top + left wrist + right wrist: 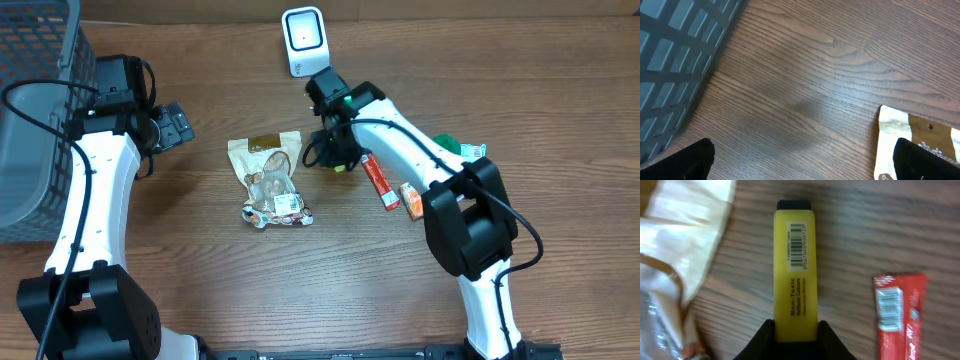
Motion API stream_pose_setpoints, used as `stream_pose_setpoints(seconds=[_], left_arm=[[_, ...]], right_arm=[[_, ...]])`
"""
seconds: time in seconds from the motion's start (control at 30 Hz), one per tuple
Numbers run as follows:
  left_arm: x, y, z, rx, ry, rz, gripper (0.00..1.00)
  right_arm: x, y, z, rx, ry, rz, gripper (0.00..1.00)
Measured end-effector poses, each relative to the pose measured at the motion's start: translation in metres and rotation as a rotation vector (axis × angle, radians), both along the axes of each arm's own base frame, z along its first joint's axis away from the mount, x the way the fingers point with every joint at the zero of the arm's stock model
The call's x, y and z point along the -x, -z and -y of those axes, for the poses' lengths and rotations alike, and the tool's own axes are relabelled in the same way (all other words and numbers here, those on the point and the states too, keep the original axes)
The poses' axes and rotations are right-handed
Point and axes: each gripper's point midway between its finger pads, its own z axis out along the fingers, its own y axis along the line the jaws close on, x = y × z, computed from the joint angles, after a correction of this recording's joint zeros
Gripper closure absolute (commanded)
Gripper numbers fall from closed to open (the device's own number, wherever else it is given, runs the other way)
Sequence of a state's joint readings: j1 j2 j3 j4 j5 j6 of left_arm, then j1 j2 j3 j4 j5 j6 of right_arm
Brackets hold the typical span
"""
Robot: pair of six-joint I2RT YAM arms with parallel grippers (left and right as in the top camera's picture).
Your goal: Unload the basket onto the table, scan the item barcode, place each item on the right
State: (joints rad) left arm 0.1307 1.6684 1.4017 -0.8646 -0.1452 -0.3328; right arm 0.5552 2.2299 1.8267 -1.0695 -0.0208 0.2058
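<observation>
In the right wrist view, the right gripper [796, 330] is closed on the lower end of a yellow highlighter [795, 280], one finger on each side of it. The printed barcode [797, 245] is on the face turned toward this camera, near the black tip. The wooden table [200, 260] behind it looks soft and out of focus, so I judge that the marker is lifted from it, but I cannot be sure. Just to the right lies a red snack bar [900, 315], and to the left a crumpled snack pouch [680, 240]. Neither touches the highlighter. The left gripper [182, 125] waits with its fingers wide apart and holds nothing, between the pouch and the grey basket [40, 100]. At the far edge of the table stands the white barcode scanner [302, 40], near the right gripper. The picking up seems done. What remains, I think, is to turn the barcode toward the scanner window and hold it there.
</observation>
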Motion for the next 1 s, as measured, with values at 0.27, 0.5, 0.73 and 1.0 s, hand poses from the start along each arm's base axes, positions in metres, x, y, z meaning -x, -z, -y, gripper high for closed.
stream_pose_setpoints(seconds=[0.27,0.5,0.73,1.0], left_arm=[[0.0,0.0,0.0,0.0,0.0,0.0,0.0],[0.0,0.0,0.0,0.0,0.0,0.0,0.0],[0.0,0.0,0.0,0.0,0.0,0.0,0.0],[0.0,0.0,0.0,0.0,0.0,0.0,0.0]], right_arm=[[0.009,0.001,0.009,0.025,0.018,-0.045,0.52],[0.014,0.001,0.013,0.037,0.019,-0.066,0.5],[0.019,0.002,0.03,0.055,0.064,-0.116,0.51],[0.016,0.002,0.035,0.049,0.084,-0.12,0.58]])
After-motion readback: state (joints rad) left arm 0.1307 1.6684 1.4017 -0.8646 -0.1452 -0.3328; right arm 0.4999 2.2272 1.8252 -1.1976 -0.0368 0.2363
